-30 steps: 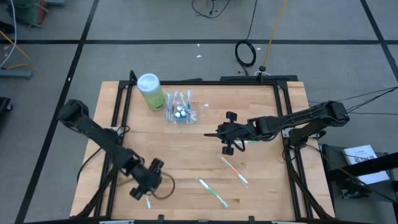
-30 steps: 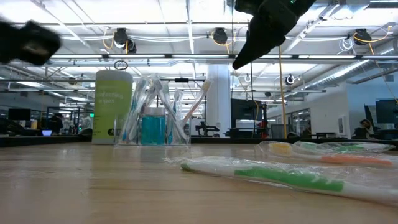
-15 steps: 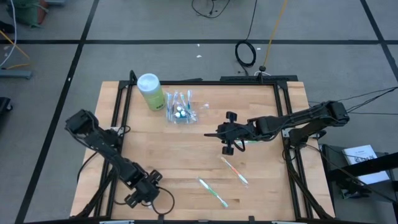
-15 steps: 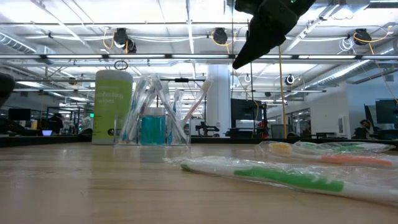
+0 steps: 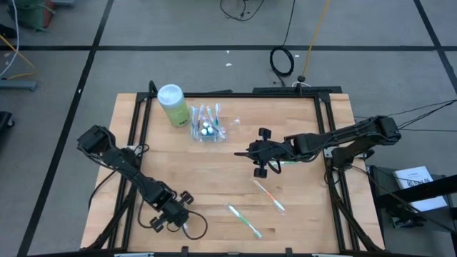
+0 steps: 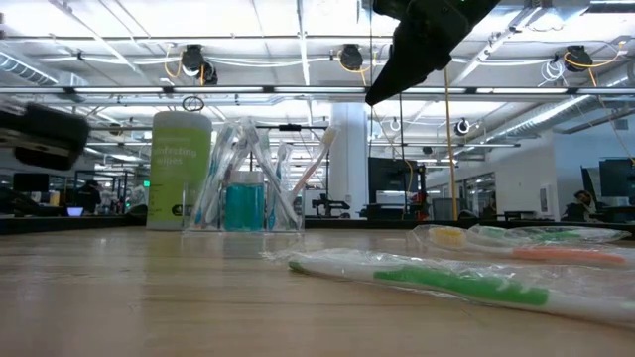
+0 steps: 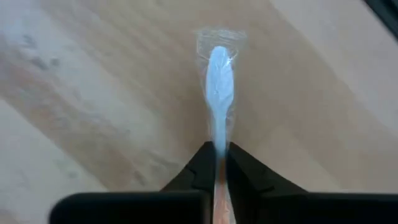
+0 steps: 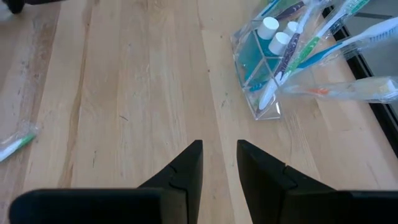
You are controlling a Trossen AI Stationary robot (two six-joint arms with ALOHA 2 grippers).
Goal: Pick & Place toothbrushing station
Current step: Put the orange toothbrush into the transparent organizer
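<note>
Left gripper (image 5: pixel 173 213) is held low over the table's front left, clamped on a wrapped toothbrush (image 7: pixel 219 74) | clear cup (image 5: pixel 205 128) of toothbrushes and small teal bottles is set beside the green bottle (image 5: pixel 172 104) at the back | right gripper (image 8: pixel 219 163) is held mid-table, fingers slightly apart | two wrapped toothbrushes (image 5: pixel 268 195) are seen lying front right.

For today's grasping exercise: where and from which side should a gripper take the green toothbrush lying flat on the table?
Grip the green toothbrush at mid-handle, coming straight down from above, fingers across its width. It lies flat, long and thin in a loose wrapper, clear of the orange toothbrush, so only a top approach looks workable.
</note>
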